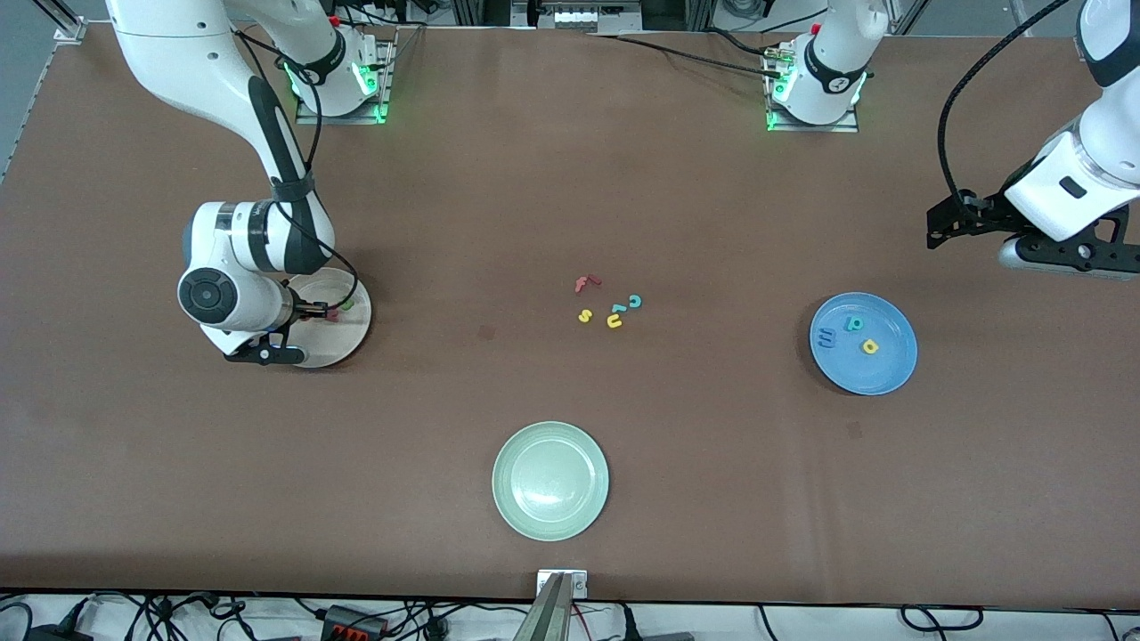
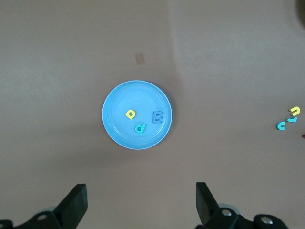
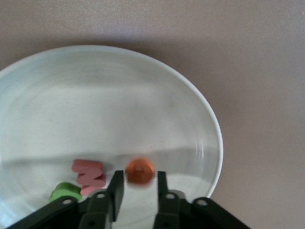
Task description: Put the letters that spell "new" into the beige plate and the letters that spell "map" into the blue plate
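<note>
Right claw (image 3: 138, 187) slightly spread around small orange foam letter e (image 3: 139, 171): light, squashy, pinch its edges.

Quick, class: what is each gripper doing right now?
Left gripper: open, holding nothing.
Right gripper: just parted around the orange e in the beige plate.

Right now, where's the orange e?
The orange e lies in the beige plate, between the right end effector's fingers, beside the pinkish-red w.
</note>
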Tool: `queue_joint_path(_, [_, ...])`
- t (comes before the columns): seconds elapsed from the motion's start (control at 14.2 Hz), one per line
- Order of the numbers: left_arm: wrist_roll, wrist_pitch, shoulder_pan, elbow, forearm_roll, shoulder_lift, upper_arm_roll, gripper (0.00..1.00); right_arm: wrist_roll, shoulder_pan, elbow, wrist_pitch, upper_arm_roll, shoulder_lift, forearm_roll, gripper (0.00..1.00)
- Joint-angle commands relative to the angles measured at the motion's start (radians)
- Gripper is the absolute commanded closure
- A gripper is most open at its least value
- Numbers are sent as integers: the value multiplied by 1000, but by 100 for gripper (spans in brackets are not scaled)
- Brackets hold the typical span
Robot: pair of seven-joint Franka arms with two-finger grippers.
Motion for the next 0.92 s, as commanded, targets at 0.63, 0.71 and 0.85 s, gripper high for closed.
queue_joint_path(0.63, [16,-21,-14,6,2,-13,12,0,17,-17,374,-423,-36,-137,35,0])
queue_joint_path(0.71, [16,-21,-16,8,2,-13,12,0,21,22,398,-429,-72,-139,51,0])
queue_joint_path(0.85, [16,-21,-16,8,2,-13,12,0,15,14,435,-460,-77,-140,56,0])
